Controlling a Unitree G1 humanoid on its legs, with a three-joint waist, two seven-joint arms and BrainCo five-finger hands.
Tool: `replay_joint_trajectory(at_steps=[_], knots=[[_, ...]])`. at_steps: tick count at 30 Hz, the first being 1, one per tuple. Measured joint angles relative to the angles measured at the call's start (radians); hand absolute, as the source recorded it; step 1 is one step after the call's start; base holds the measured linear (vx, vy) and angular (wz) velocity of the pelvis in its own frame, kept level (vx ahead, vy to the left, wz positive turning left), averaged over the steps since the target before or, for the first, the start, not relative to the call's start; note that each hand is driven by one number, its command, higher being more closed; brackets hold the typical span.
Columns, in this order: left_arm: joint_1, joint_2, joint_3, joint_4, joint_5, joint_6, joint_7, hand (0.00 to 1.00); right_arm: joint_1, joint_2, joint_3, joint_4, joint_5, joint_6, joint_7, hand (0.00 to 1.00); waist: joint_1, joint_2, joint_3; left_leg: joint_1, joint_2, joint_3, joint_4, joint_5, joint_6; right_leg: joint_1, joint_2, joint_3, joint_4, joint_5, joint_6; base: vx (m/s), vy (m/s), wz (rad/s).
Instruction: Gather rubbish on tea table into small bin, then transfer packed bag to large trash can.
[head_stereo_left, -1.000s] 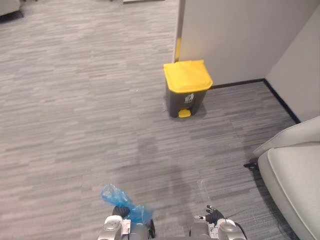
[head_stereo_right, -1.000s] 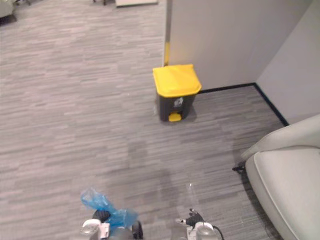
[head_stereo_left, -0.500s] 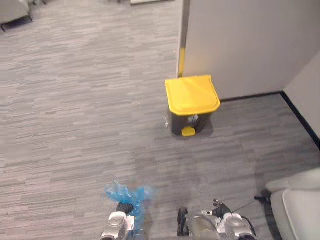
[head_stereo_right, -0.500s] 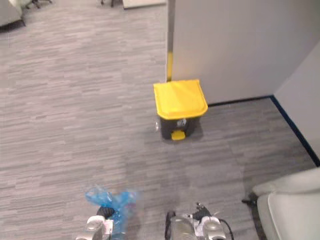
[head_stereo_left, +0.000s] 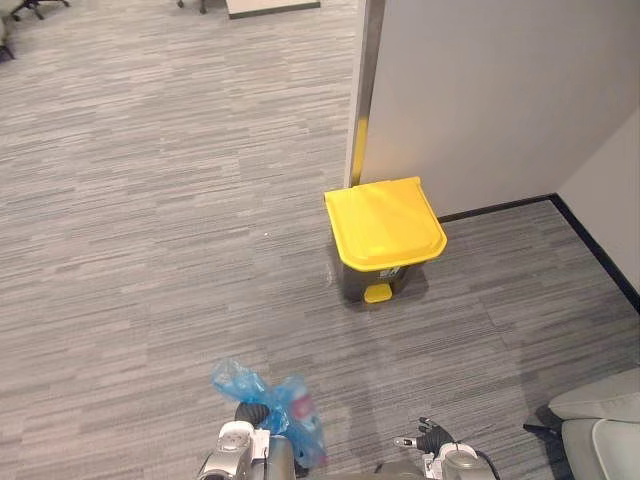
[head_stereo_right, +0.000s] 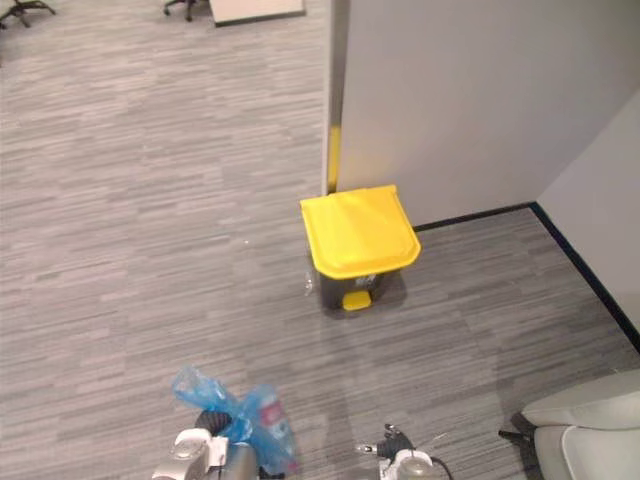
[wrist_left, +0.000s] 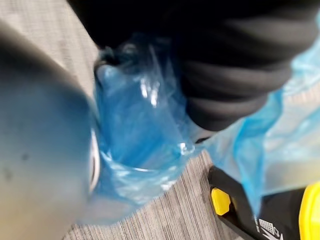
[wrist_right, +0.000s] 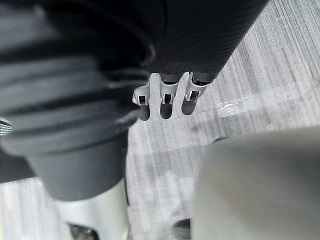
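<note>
1. The left hand (head_stereo_left: 247, 413), low at the left, is curled round the bunched neck of the blue bag (head_stereo_left: 292, 422). The bag hangs beside it over the floor, with something pink showing through. The plastic looks thin and slippery, so a loose hold or a swing of the arm could drop it before it reaches the can.
2. The trash can (head_stereo_left: 385, 222) stands ahead against the wall, well apart from the bag, with its yellow lid down. Unless the pedal (head_stereo_left: 377, 292) is pressed or the lid lifted, the bag would land on top and slide off.
3. The right hand (wrist_right: 167, 102) hangs low with relaxed, straight fingers and holds nothing. It is free for the lid, but a careless reach could push the light can away.
4. The grey chair (head_stereo_left: 600, 428) sits at the right edge and could be clipped on a turn.
5. Against a second ago the whole view has shifted: the can lies lower and nearer, less of the chair shows, and the bag sags further right.
</note>
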Motion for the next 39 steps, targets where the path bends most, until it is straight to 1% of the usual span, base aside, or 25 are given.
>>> replay_joint_trajectory(at_steps=[1, 2, 5, 6, 7, 8, 9, 10, 11, 13, 14, 15, 17, 18, 19, 20, 21, 22, 23, 24, 25, 27, 28, 31, 39], knots=[[-0.002, 0.016, -0.029, 0.000, 0.000, 0.000, 0.001, 1.00, -0.010, -0.002, 0.003, 0.000, 0.000, -0.007, 0.001, 0.00, -0.012, 0.005, 0.002, 0.061, -0.006, -0.015, -0.039, -0.005, 0.007, -0.049, -0.001, -0.046, 0.124, -0.032, -0.026, 0.58, 0.100, 0.05], [-0.011, 0.024, -0.040, -0.001, -0.001, 0.000, 0.002, 1.00, -0.023, -0.007, 0.019, 0.000, 0.000, -0.013, 0.000, 0.00, -0.020, 0.017, 0.006, 0.121, 0.001, -0.026, -0.084, -0.004, 0.007, -0.092, 0.004, -0.125, 0.157, -0.063, -0.084, 0.41, 0.039, 0.11], [-0.035, 0.044, -0.044, -0.002, -0.002, 0.000, 0.009, 1.00, -0.042, -0.014, 0.041, -0.002, 0.000, -0.026, 0.001, 0.00, -0.021, 0.045, 0.024, 0.192, 0.035, -0.026, -0.129, -0.004, 0.007, -0.165, 0.029, -0.256, 0.086, -0.092, -0.142, 0.34, -0.035, -0.01], [-0.040, 0.052, -0.043, -0.002, -0.003, 0.000, 0.011, 1.00, -0.046, -0.015, 0.045, -0.019, -0.001, -0.027, 0.001, 0.00, -0.023, 0.055, 0.027, 0.210, 0.056, -0.027, -0.131, -0.004, 0.007, -0.210, 0.050, -0.299, -0.006, -0.079, -0.159, 0.42, -0.107, 0.06], [-0.040, 0.057, -0.043, -0.002, -0.003, 0.000, 0.011, 1.00, -0.048, -0.015, 0.047, -0.032, -0.001, -0.027, 0.000, 0.00, -0.026, 0.055, 0.029, 0.230, 0.065, -0.028, -0.132, -0.005, 0.005, -0.239, 0.068, -0.318, -0.128, -0.023, -0.168, 0.44, -0.123, 0.14], [-0.037, 0.061, -0.044, -0.002, -0.003, 0.000, 0.011, 1.00, -0.047, -0.015, 0.049, -0.037, -0.002, -0.026, 0.000, 0.00, -0.030, 0.041, 0.025, 0.247, 0.064, -0.028, -0.132, -0.012, -0.009, -0.242, 0.083, -0.319, -0.255, 0.063, -0.174, 0.49, -0.144, 0.31], [-0.026, 0.074, -0.043, -0.001, -0.003, 0.000, 0.010, 1.00, -0.032, -0.015, 0.053, -0.037, -0.005, -0.027, 0.000, 0.00, -0.039, 0.020, 0.021, 0.278, 0.046, -0.033, -0.128, -0.042, -0.063, -0.223, 0.087, -0.302, -0.432, 0.308, -0.266, 0.52, -0.129, 0.08], [-0.020, 0.047, -0.032, 0.011, -0.001, 0.002, 0.013, 1.00, -0.046, -0.033, 0.052, -0.040, -0.011, -0.025, -0.005, 0.00, -0.032, 0.071, 0.023, 0.288, 0.095, -0.043, -0.118, -0.059, -0.091, -0.202, 0.131, -0.310, -0.428, 0.299, -0.287, 0.58, -0.138, -0.02], [-0.028, 0.044, -0.024, 0.010, -0.001, -0.001, 0.008, 1.00, -0.060, -0.039, 0.050, -0.034, -0.017, -0.026, -0.004, 0.00, -0.029, 0.067, 0.027, 0.270, 0.090, -0.067, -0.119, -0.061, -0.089, -0.201, 0.131, -0.304, -0.431, 0.288, -0.292, 0.41, -0.098, -0.16], [-0.039, 0.034, -0.022, 0.017, 0.000, -0.004, 0.009, 1.00, -0.062, -0.047, 0.041, -0.007, -0.018, -0.023, -0.004, 0.00, -0.039, 0.062, 0.032, 0.258, 0.079, -0.098, -0.157, -0.056, -0.090, -0.159, 0.123, -0.310, -0.444, 0.267, -0.291, 0.30, -0.080, 0.20], [-0.038, 0.029, -0.018, 0.018, 0.000, -0.005, 0.007, 1.00, -0.048, -0.050, 0.040, 0.009, -0.018, -0.019, -0.003, 0.00, -0.040, 0.063, 0.033, 0.256, 0.080, -0.107, -0.162, -0.031, -0.087, -0.124, 0.124, -0.320, -0.446, 0.247, -0.282, 0.29, -0.070, 0.35], [-0.032, 0.029, -0.013, 0.018, 0.001, -0.008, 0.006, 1.00, -0.030, -0.055, 0.036, 0.002, -0.017, -0.016, -0.003, 0.00, -0.039, 0.059, 0.033, 0.235, 0.083, -0.099, -0.082, -0.003, -0.109, -0.087, 0.126, -0.332, -0.444, 0.204, -0.266, 0.24, -0.082, 0.42], [-0.020, 0.022, -0.006, 0.015, 0.001, -0.007, 0.003, 1.00, -0.012, -0.051, 0.039, 0.002, -0.017, -0.013, -0.001, 0.00, -0.036, 0.035, 0.026, 0.149, 0.093, -0.109, 0.141, 0.006, -0.126, -0.040, 0.109, -0.334, -0.475, 0.174, -0.231, 0.14, -0.043, 0.30], [-0.011, 0.007, -0.002, 0.013, 0.001, -0.006, 0.001, 1.00, -0.004, -0.055, 0.039, 0.001, -0.017, -0.012, -0.002, 0.00, -0.031, 0.041, 0.028, 0.079, 0.122, -0.107, 0.303, 0.031, -0.166, -0.001, 0.115, -0.335, -0.506, 0.171, -0.233, 0.15, 0.056, 0.01], [0.005, -0.014, 0.008, 0.007, 0.002, -0.006, -0.005, 1.00, 0.002, -0.052, 0.042, -0.002, -0.017, -0.010, -0.002, 0.00, -0.020, 0.050, 0.028, 0.025, 0.150, -0.101, 0.433, 0.035, -0.164, 0.029, 0.120, -0.329, -0.531, 0.168, -0.232, 0.17, 0.076, -0.08], [0.003, -0.019, 0.025, -0.005, 0.000, -0.007, -0.008, 1.00, 0.005, -0.054, 0.041, -0.005, -0.016, -0.005, -0.003, 0.00, -0.015, 0.054, 0.029, 0.007, 0.165, -0.087, 0.459, 0.006, -0.138, 0.044, 0.122, -0.324, -0.543, 0.168, -0.231, 0.18, 0.094, -0.18], [-0.001, -0.023, 0.032, -0.006, 0.000, -0.007, -0.009, 1.00, 0.003, -0.050, 0.036, -0.005, -0.015, -0.004, -0.003, 0.00, -0.013, 0.054, 0.031, -0.009, 0.169, -0.067, 0.443, -0.030, -0.115, 0.060, 0.119, -0.309, -0.553, 0.168, -0.231, 0.15, 0.073, -0.22], [0.003, -0.025, 0.032, -0.004, 0.000, -0.006, -0.011, 1.00, 0.003, -0.048, 0.033, -0.006, -0.015, -0.003, -0.003, 0.00, -0.012, 0.050, 0.033, -0.018, 0.165, -0.058, 0.405, -0.052, -0.108, 0.070, 0.113, -0.299, -0.556, 0.168, -0.231, 0.19, 0.110, -0.35], [0.010, -0.027, 0.031, -0.004, -0.001, -0.007, -0.013, 1.00, 0.005, -0.047, 0.024, -0.005, -0.014, -0.004, -0.003, 0.00, -0.012, 0.049, 0.034, -0.022, 0.147, -0.055, 0.293, -0.064, -0.108, 0.079, 0.099, -0.277, -0.552, 0.168, -0.221, 0.18, 0.149, -0.47], [0.011, -0.028, 0.029, -0.004, -0.001, -0.007, -0.013, 1.00, 0.005, -0.047, 0.021, -0.001, -0.012, -0.004, -0.003, 0.00, -0.012, 0.054, 0.029, -0.018, 0.129, -0.070, 0.154, -0.047, -0.108, 0.080, 0.092, -0.259, -0.549, 0.171, -0.200, 0.25, 0.256, -0.70], [0.013, -0.031, 0.021, -0.001, 0.001, 0.000, -0.014, 1.00, 0.004, -0.062, 0.021, 0.000, -0.017, 0.002, -0.006, 0.00, -0.012, 0.090, 0.013, -0.014, 0.121, -0.107, -0.026, 0.071, -0.103, 0.074, 0.113, -0.231, -0.548, 0.165, -0.174, 0.23, 0.230, -0.75], [0.020, -0.028, 0.021, 0.009, 0.000, 0.000, -0.011, 1.00, 0.006, -0.054, 0.023, -0.002, -0.015, 0.006, -0.009, 0.00, -0.012, 0.069, 0.001, 0.030, 0.089, -0.085, -0.076, 0.082, -0.095, 0.079, 0.095, -0.173, -0.570, 0.185, -0.145, 0.21, 0.158, -0.48], [0.017, -0.014, 0.016, 0.012, 0.000, 0.000, -0.011, 1.00, 0.008, -0.046, 0.022, -0.001, -0.015, 0.004, -0.009, 0.00, -0.019, 0.053, -0.005, 0.038, 0.074, -0.078, -0.097, 0.084, -0.092, 0.084, 0.082, -0.168, -0.592, 0.185, -0.140, 0.18, 0.133, -0.13], [0.002, -0.002, -0.018, 0.011, 0.000, 0.000, -0.012, 1.00, 0.011, -0.030, 0.026, 0.003, -0.015, 0.006, -0.008, 0.00, -0.020, 0.033, -0.014, 0.077, 0.049, -0.065, -0.138, 0.086, -0.089, 0.115, 0.064, -0.157, -0.628, 0.188, -0.134, 0.20, 0.118, -0.07], [0.014, 0.026, -0.018, 0.019, 0.001, 0.001, -0.010, 1.00, 0.004, -0.015, 0.039, 0.012, -0.017, 0.001, -0.003, 0.00, -0.019, 0.049, -0.021, 0.175, 0.055, 0.017, -0.213, 0.086, -0.089, 0.137, 0.090, -0.050, -0.660, 0.194, -0.125, 0.13, 0.001, -0.41]])
